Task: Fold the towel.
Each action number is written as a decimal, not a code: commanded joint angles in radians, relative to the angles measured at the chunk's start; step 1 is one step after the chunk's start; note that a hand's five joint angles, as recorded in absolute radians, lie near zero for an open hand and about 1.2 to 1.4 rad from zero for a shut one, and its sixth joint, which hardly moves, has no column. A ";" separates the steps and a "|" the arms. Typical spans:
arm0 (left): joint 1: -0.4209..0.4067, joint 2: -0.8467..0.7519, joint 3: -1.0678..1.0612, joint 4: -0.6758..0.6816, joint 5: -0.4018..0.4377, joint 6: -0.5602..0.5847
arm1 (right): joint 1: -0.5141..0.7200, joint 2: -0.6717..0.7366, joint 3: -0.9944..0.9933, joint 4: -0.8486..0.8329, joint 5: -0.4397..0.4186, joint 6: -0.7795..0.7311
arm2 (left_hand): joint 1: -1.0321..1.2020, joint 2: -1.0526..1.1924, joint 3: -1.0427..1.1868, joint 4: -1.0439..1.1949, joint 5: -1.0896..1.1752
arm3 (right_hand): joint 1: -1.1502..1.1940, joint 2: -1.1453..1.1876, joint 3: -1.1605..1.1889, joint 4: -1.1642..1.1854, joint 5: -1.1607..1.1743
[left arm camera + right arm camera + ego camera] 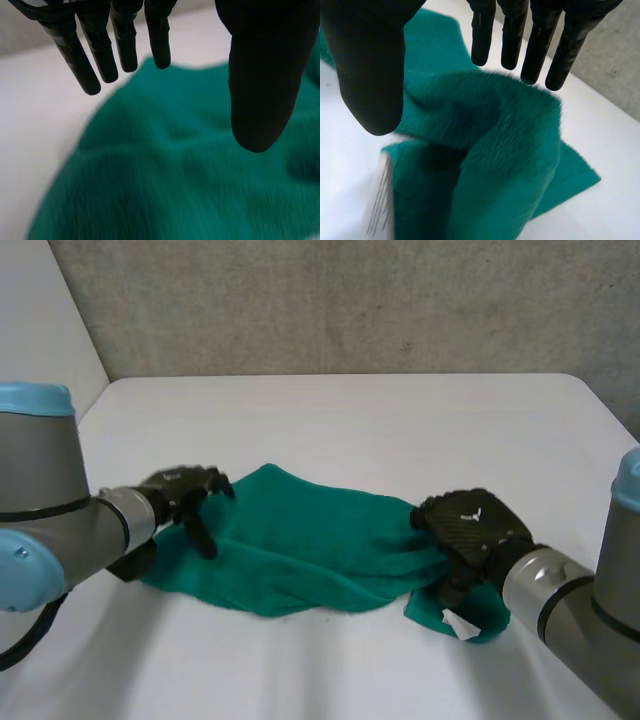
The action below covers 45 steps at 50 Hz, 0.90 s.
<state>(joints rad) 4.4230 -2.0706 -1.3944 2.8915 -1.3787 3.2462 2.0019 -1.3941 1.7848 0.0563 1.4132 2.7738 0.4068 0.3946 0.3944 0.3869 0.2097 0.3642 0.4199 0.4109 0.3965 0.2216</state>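
A green towel (300,545) lies rumpled and loosely doubled over on the white table (350,430). My left hand (185,492) hovers over the towel's left end, fingers straight and spread, holding nothing; its wrist view has the fingers (122,42) and thumb apart above the towel (175,170). At the towel's right end my right hand (470,530) is open above a raised fold. Its fingers (520,35) and thumb stand apart over the towel (485,150), touching no cloth. A white label (460,624) sticks out at the towel's near right corner.
A grey wall (350,300) stands behind the table's far edge. Bare tabletop stretches beyond the towel and along the near edge in front of it.
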 commanded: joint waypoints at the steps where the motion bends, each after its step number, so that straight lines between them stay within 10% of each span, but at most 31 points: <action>1: 0.000 -0.071 0.003 -0.008 -0.031 0.115 | -0.014 0.003 0.070 -0.029 -0.007 -0.020 | 0.059 0.071 0.072 0.079 0.082 | 0.055 0.000 0.009 0.023 0.024; 23: 0.001 -0.114 0.000 0.124 -0.151 0.129 | -0.006 0.007 0.165 -0.065 -0.010 -0.082 | 0.977 0.990 0.990 0.997 1.000 | 0.114 0.058 0.067 0.082 0.082; 45: 0.033 -0.118 0.037 0.204 -0.197 0.127 | -0.008 0.046 0.182 -0.073 -0.003 -0.108 | 0.990 1.002 1.002 1.009 1.012 | 0.240 0.185 0.194 0.208 0.208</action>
<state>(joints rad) 4.4482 -2.1728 -1.3755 3.0773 -1.5729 3.3757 1.9953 -1.4268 1.9667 0.0154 1.4062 2.6898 1.1241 1.1950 1.1870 1.1895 0.9596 0.3939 0.4259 0.4433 0.4559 0.2677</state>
